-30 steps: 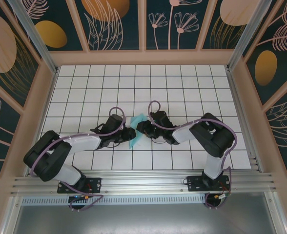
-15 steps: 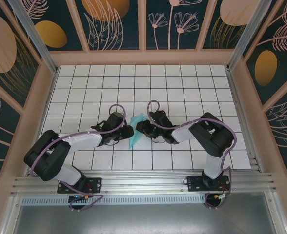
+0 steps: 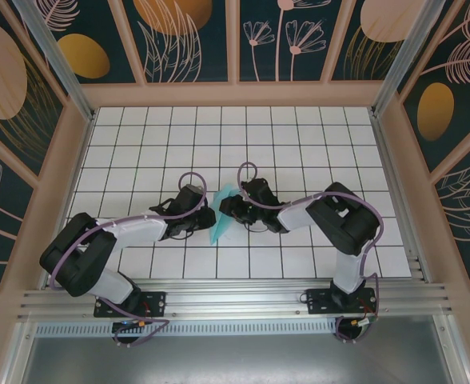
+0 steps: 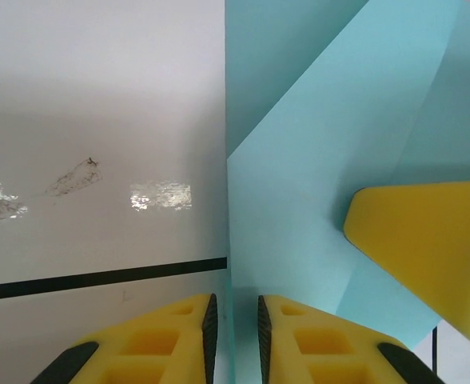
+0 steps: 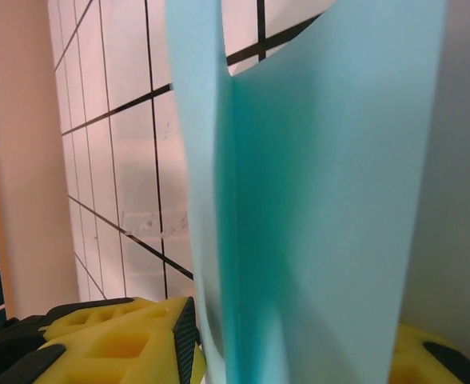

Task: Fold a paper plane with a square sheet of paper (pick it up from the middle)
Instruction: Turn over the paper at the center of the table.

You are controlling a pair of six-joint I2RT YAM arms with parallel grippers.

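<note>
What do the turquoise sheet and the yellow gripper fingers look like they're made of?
The turquoise sheet looks like thin matte paper: it holds sharp creases and flat folded layers. The yellow fingers look like moulded plastic, smooth, with recessed pockets and dark edges that may be rubber.

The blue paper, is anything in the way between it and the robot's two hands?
No, nothing visible is. The folded paper sits directly between the left gripper, whose jaws have its edge in their narrow gap, and the right gripper, whose jaws straddle it.

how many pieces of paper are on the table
1. The folded turquoise paper sits mid-table between the two arms, the left gripper and right gripper both at it. Any sheet under the arms would be hidden.
</note>
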